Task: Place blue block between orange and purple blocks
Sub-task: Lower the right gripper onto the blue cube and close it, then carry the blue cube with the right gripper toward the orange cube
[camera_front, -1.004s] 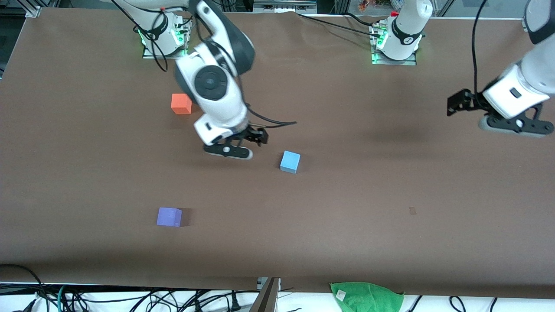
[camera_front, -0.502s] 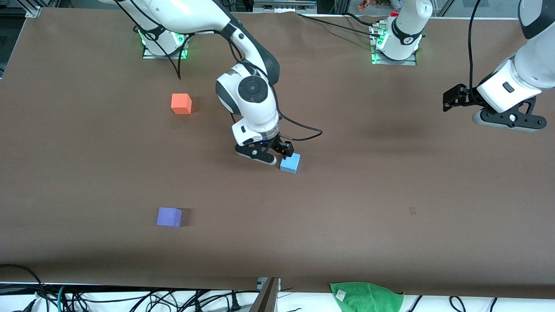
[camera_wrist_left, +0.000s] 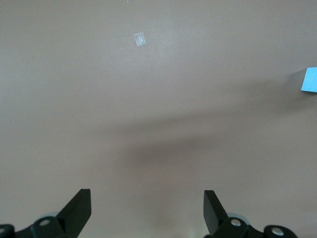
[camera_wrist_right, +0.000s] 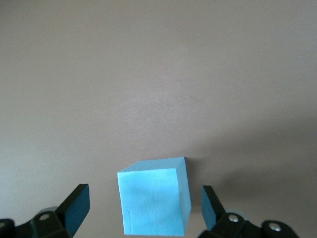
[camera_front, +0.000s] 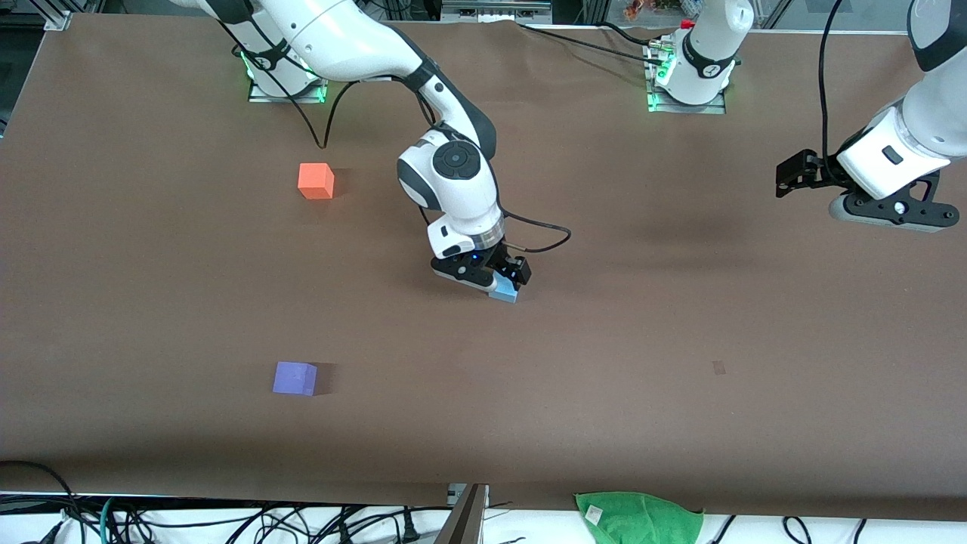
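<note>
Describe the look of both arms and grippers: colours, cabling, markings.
Both arms are glossy white with dark grey joint bands and round grey caps. Each base has green lights. The right gripper and left gripper are black, each with a pale grey underside and a black camera bracket. Their fingers are black wedge shapes. Black cables loop loosely along both arms. No legible markings.

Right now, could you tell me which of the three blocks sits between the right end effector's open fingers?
The blue block: the right end effector straddles it, fingers apart, while the orange block and purple block sit untouched.
</note>
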Controlling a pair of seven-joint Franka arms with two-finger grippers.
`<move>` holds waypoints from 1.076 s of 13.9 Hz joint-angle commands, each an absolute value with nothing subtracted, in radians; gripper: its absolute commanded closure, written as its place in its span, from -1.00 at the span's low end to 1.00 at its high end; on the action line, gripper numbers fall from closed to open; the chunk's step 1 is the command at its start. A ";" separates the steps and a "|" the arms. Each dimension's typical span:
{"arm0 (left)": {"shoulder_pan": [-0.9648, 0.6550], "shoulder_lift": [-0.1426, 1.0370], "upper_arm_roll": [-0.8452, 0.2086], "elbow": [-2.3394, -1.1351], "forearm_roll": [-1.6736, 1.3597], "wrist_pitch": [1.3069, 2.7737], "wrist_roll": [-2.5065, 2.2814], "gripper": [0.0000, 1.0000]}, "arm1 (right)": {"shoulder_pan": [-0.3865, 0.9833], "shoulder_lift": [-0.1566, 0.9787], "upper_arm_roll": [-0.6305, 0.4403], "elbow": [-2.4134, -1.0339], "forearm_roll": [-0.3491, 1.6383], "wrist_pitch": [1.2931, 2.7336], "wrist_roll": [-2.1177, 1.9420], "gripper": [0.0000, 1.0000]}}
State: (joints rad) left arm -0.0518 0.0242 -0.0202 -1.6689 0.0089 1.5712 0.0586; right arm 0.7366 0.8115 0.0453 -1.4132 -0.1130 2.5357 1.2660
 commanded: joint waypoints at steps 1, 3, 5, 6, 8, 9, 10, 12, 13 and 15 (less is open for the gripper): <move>-0.048 0.021 -0.017 -1.669 0.006 1.578 0.063 -1.00 | 0.767 0.862 0.026 -1.347 -0.135 2.540 1.299 -1.00; -0.049 0.021 -0.017 -1.669 0.006 1.577 0.061 -1.00 | 0.801 0.879 -0.009 -1.342 -0.140 2.542 1.299 -1.00; -0.049 0.020 -0.017 -1.669 0.006 1.574 0.061 -1.00 | 0.822 0.897 -0.026 -1.332 -0.144 2.542 1.299 -1.00; -0.049 0.020 -0.020 -1.669 0.006 1.574 0.061 -1.00 | 0.824 0.902 -0.026 -1.331 -0.153 2.542 1.298 -1.00; -0.051 0.020 -0.026 -1.667 0.011 1.578 0.055 -1.00 | 0.824 0.911 -0.026 -1.331 -0.182 2.542 1.298 -1.00; -0.051 0.020 -0.026 -1.667 0.011 1.578 0.055 -1.00 | 0.824 0.911 -0.026 -1.331 -0.184 2.542 1.298 -1.00; -0.052 0.020 -0.026 -1.667 0.011 1.578 0.055 -1.00 | 0.824 0.913 -0.026 -1.331 -0.186 2.542 1.296 -1.00; -0.057 0.020 -0.026 -1.667 0.014 1.578 0.055 -1.00 | 0.824 0.919 -0.026 -1.331 -0.199 2.542 1.296 -0.99; -0.058 0.020 -0.028 -1.667 0.014 1.578 0.055 -1.00 | 0.824 0.920 -0.026 -1.331 -0.207 2.542 1.296 -0.86; -0.058 0.020 -0.028 -1.667 0.014 1.578 0.055 -1.00 | 0.824 0.920 -0.026 -1.331 -0.209 2.542 1.293 -0.08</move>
State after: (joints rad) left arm -0.0547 0.0242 -0.0266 -1.6689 0.0089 1.5716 0.0586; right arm 0.8145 0.9013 -0.0172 -1.3595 -0.1862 2.5390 1.2758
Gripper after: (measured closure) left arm 0.000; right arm 0.154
